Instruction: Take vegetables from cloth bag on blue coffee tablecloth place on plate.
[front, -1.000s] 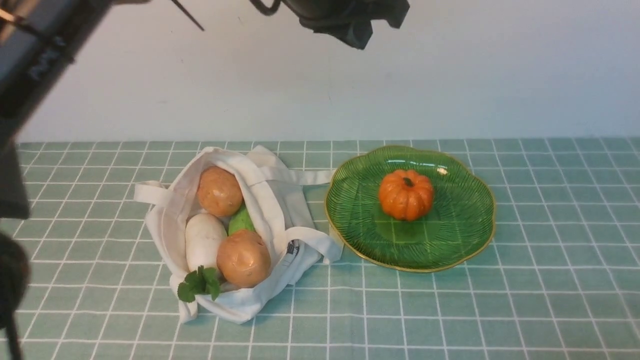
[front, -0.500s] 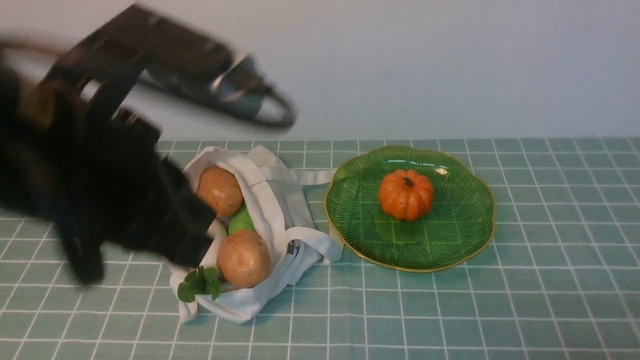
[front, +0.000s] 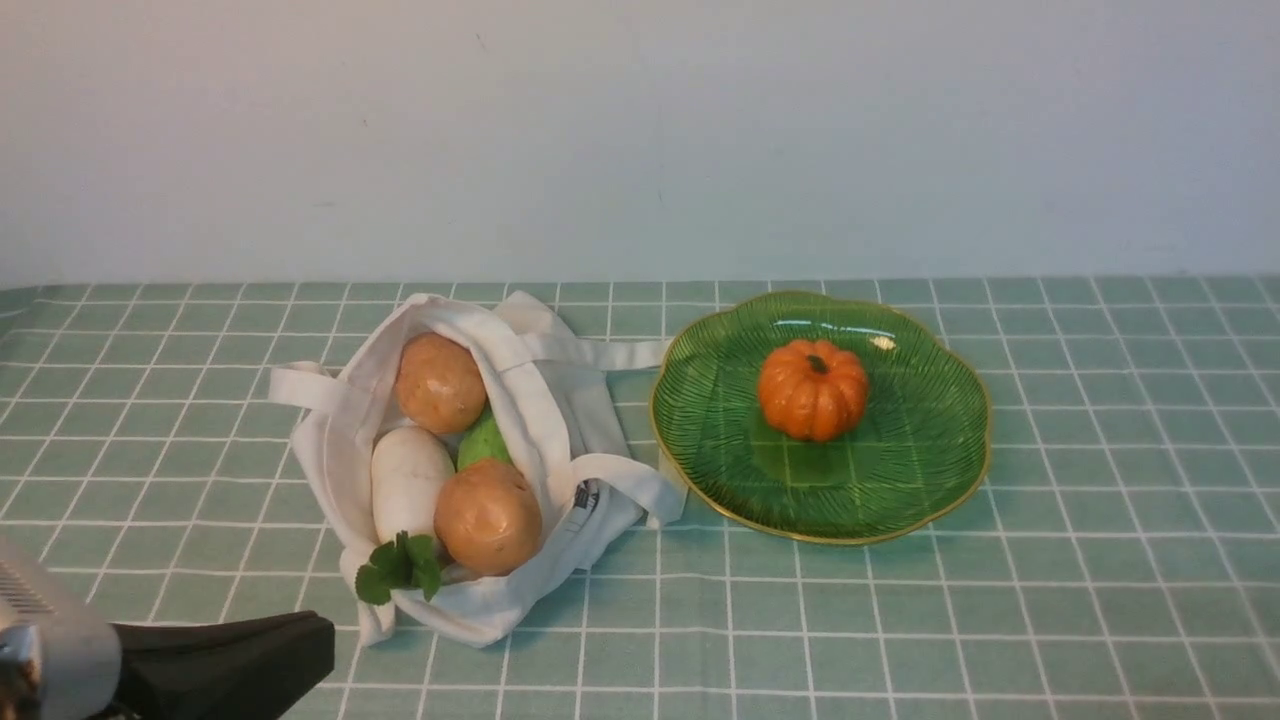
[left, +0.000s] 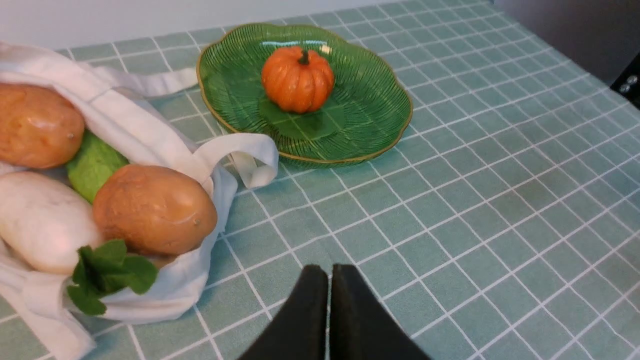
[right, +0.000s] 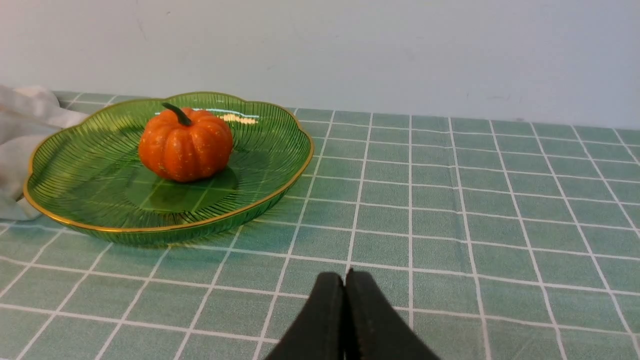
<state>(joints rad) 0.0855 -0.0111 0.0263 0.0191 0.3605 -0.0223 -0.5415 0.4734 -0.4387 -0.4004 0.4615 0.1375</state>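
I have my left gripper (left: 328, 274) well above the cloth (front: 1000, 620) at the near-left corner, fingers pressed together and holding nothing. Its tip sits near the bag's (front: 560, 420) near edge but apart from it, with a strip of open squares between. My right gripper (right: 345, 279) is also together and empty, above the cloth. The plate (right: 165, 231) lies ahead of it across a stretch of bare grid. I cannot see that gripper in the front view.

The bag lies slumped on its side, left of centre, its mouth open toward me. Inside it, one potato (front: 440, 382) sits at the far end and another (front: 488, 516) at the near lip. The radish (front: 408, 480) lies along the bag's left wall, touching the near potato. Its leaves (front: 400, 565) spill over the bag's front edge. The green piece (front: 483, 442) is wedged between the two potatoes.

One strap (front: 600, 352) stretches right and ends at the plate's far-left rim. A second, looped strap (front: 630, 480) lies just beside the near-left rim, so the gap between bag and plate is tight.

The pumpkin (front: 812, 390) stands upright on the plate, a little back of centre, well inside the gold rim. Open cloth runs right of the plate and along the whole near side. At the back, the cloth meets the wall (front: 640, 140) close behind the bag and the plate.
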